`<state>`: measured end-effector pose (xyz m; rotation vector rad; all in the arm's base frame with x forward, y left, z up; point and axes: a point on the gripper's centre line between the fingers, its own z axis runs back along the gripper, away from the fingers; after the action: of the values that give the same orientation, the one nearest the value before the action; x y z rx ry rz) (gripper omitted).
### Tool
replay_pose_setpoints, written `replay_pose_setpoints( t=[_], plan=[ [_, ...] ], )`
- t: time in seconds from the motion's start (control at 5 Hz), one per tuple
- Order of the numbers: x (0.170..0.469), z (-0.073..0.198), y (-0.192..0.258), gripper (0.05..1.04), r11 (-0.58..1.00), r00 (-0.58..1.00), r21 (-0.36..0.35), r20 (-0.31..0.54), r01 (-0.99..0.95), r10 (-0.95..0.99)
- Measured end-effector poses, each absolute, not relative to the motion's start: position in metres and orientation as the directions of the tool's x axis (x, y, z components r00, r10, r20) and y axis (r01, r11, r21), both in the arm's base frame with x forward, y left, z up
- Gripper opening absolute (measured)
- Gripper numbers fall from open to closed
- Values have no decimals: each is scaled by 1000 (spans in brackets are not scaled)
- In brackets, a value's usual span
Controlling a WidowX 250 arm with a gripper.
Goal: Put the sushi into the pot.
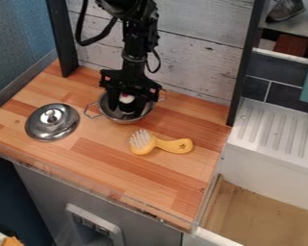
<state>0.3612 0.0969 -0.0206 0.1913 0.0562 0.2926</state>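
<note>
At the rear of the desk [111, 170], I have the end effector [126, 101] pointing down into the metal pot [123, 120], part-open around the white-and-pink sushi [126, 98], which sits ungripped within the rim. Near the pot lie its knobbed lid [44, 129] and a yellow brush [173, 145].

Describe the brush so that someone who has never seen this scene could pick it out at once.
On the wooden counter, find the metal pot near the back wall. Just nearer the camera and slightly right lies the brush, pale bristles at its left end, handle pointing right. Unlike the silvery pot and round lid, it is yellow, with a small dark star on its handle.
</note>
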Motion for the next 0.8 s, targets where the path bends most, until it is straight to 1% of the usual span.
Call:
replay_pose_setpoints(
  t=[0.2, 0.4, 0.6, 0.8],
  plan=[
    [362, -20, 98, 1014, 938, 957, 204, -24, -279, 290],
    [361, -18, 93, 1009, 940, 960, 215, -28, -265, 277],
    [361, -2, 89, 1003, 947, 963, 190, -21, -260, 269],
    [361, 25, 92, 1001, 947, 960, 161, 20, -279, 280]
  ],
)
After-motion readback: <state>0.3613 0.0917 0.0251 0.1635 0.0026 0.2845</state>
